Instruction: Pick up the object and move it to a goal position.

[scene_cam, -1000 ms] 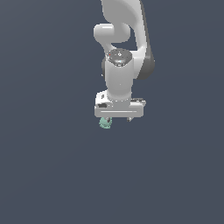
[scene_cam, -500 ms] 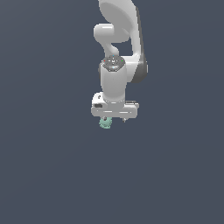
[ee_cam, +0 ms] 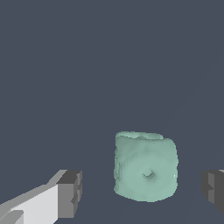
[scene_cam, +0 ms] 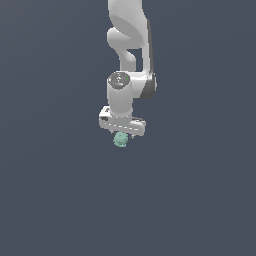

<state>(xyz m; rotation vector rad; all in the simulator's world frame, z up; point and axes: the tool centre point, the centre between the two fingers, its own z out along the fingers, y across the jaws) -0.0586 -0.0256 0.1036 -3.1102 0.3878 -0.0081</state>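
Note:
The object [scene_cam: 120, 140] is a small pale mint-green lumpy block lying just below the white crossbar of my gripper [scene_cam: 121, 136] in the exterior view. In the wrist view the object [ee_cam: 146, 168] sits between the two fingers, nearer the one at the frame's edge. My gripper [ee_cam: 142, 192] is open. One grey finger pad [ee_cam: 70, 194] and the other [ee_cam: 214, 190] each stand apart from the object, with dark surface showing in both gaps. Nothing is held.
The white and grey arm [scene_cam: 129, 45] comes down from above in the exterior view. All around is one uniform dark grey-blue surface [scene_cam: 60, 200], with no other objects, edges or goal marker in view.
The gripper has shifted toward the exterior view's left and now sits centred over the object. The arm's upper links have turned. The object has stayed in place.

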